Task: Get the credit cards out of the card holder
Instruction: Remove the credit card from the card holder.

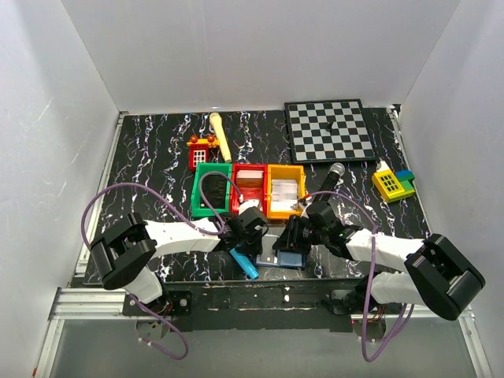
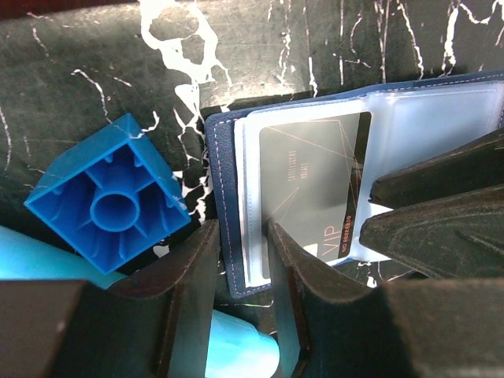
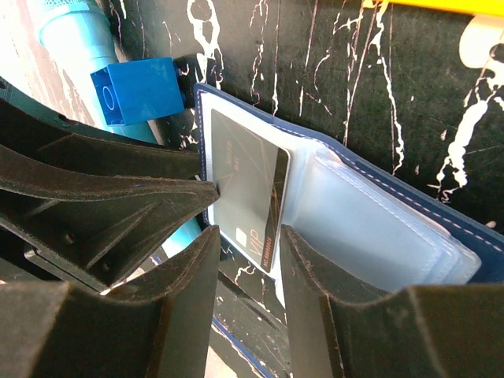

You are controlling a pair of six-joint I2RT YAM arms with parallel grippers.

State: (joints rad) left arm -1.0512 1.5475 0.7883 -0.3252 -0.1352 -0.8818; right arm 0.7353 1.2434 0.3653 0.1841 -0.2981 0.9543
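A lab test cell: white enclosure walls [image 1: 63, 118], aluminium rail frame [image 1: 94, 303].

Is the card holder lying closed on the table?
No, the card holder lies open, with a dark card showing inside.

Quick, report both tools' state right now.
Left tool: astride the card holder edge; clamped or not cannot be told.
Right tool: astride the end of the card; grip cannot be told.
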